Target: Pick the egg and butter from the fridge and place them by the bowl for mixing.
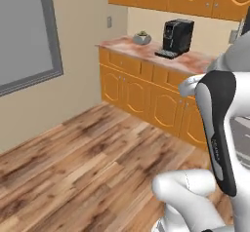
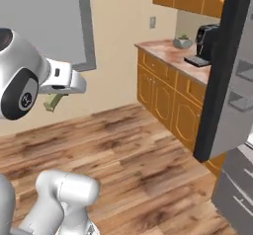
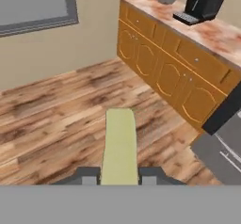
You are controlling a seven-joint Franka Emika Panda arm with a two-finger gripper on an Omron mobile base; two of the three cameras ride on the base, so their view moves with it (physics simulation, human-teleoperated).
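From behind my left side, my white arm (image 1: 215, 128) rises at the lower right over the wood floor (image 1: 88, 153), and beyond it the orange cabinets (image 1: 141, 89) carry a pinkish counter (image 1: 146, 48) with a black coffee machine (image 1: 176, 37) and a small potted plant (image 1: 142, 37); a grey-framed window (image 1: 27, 36) sits on the left wall. From behind my right side, my gripper (image 2: 53, 102) sticks out to the right of my big wrist joint, with the dull olive-yellow butter (image 2: 54, 102) hanging below it. The fridge (image 2: 232, 81) stands at the right with its dark door swung open. Looking along my hand, my jaws are closed narrow on the butter (image 3: 119, 148), which juts forward between my two fingertips (image 3: 87, 176) above the floor, well apart from the counter.
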